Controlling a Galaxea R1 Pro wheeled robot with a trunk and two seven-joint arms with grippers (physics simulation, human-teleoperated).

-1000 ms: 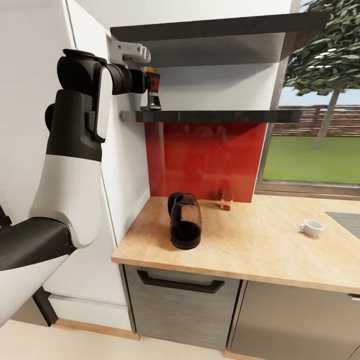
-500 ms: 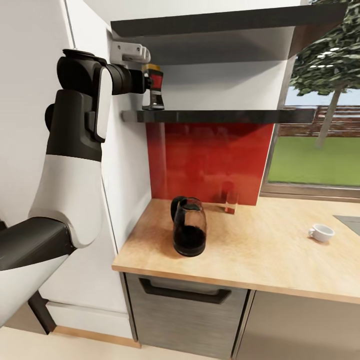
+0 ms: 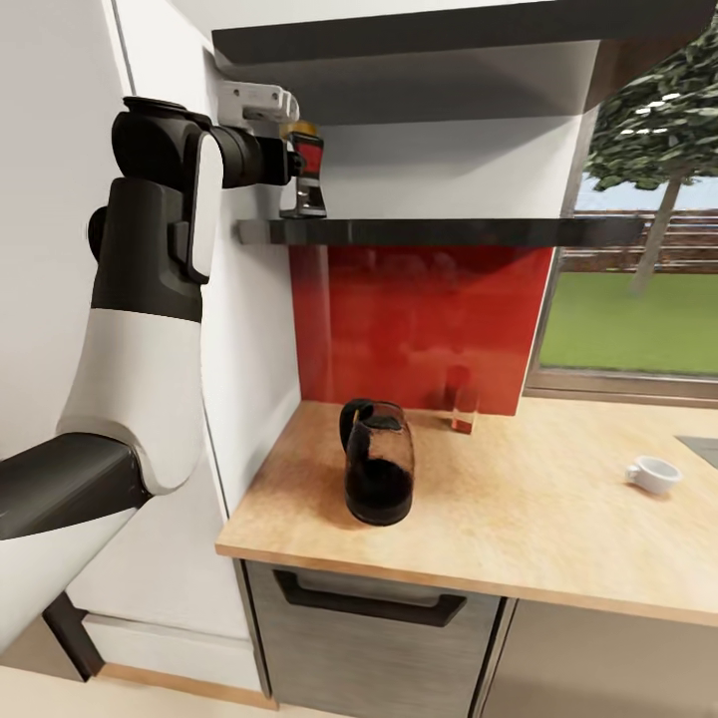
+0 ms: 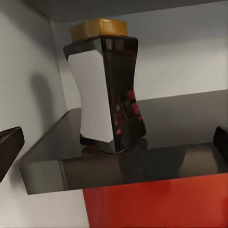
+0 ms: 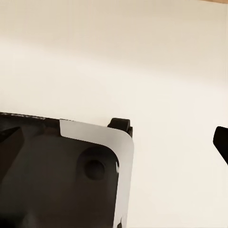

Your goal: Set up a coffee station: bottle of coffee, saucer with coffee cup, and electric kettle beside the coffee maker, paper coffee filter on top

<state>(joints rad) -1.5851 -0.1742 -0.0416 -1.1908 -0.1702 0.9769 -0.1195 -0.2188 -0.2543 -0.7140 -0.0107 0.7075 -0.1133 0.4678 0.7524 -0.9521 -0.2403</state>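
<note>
The left arm is raised to the shelf, its gripper at the bottle standing at the shelf's left end. The fingers are open and do not grip it. Below, on the countertop, the kettle stands near the left edge, a cup lies far right, and a small glass stands against the red backsplash.

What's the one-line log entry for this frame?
left hand: open, at bottle of coffee | bottle: upright on kitchen shelf | electric kettle, coffee cup: on countertop
</note>
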